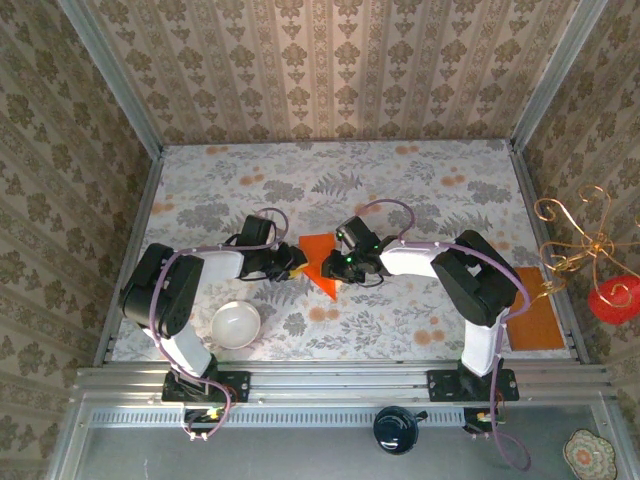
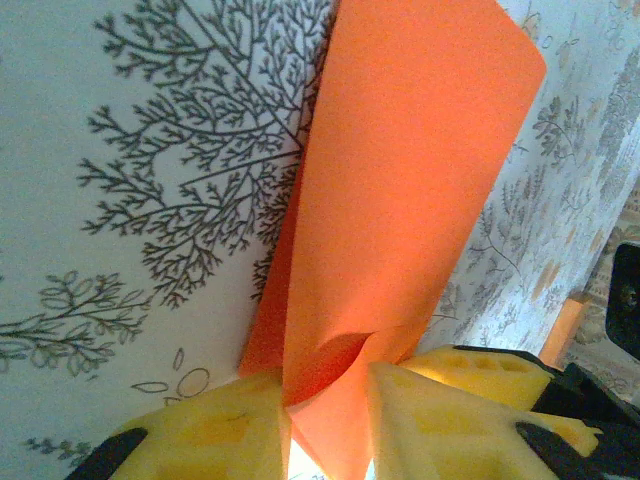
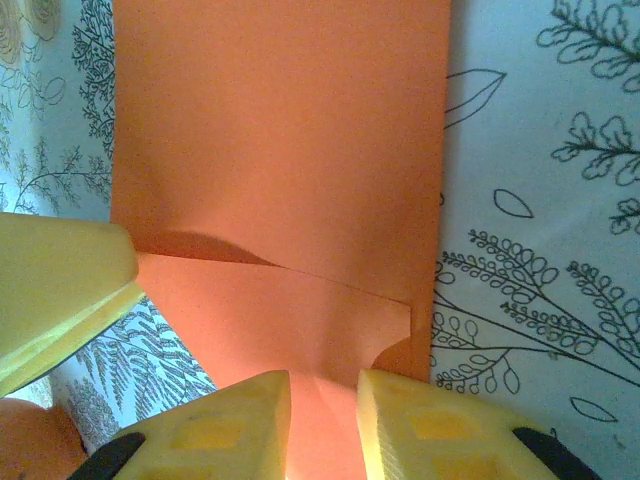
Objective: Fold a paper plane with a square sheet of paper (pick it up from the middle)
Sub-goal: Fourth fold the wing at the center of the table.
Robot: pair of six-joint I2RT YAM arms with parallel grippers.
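Top external view: square sheet of paper (image 1: 316,250), partly folded, lay at centre of table (image 1: 430,200). Left gripper (image 2: 325,405) and right gripper (image 3: 323,400) were part open at opposite edges, probably to align layers before creasing.

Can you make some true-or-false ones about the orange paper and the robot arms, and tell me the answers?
1. The left tool and the right tool both pinch the orange paper. False: both are part open at the paper.
2. The white bowl sits beside the right arm. False: it sits by the left arm, near its base.
3. The orange paper lies flat in one layer. False: it is bent up, with one layer over another.
4. A duller brownish-orange rectangle lies near the right edge of the table. True.
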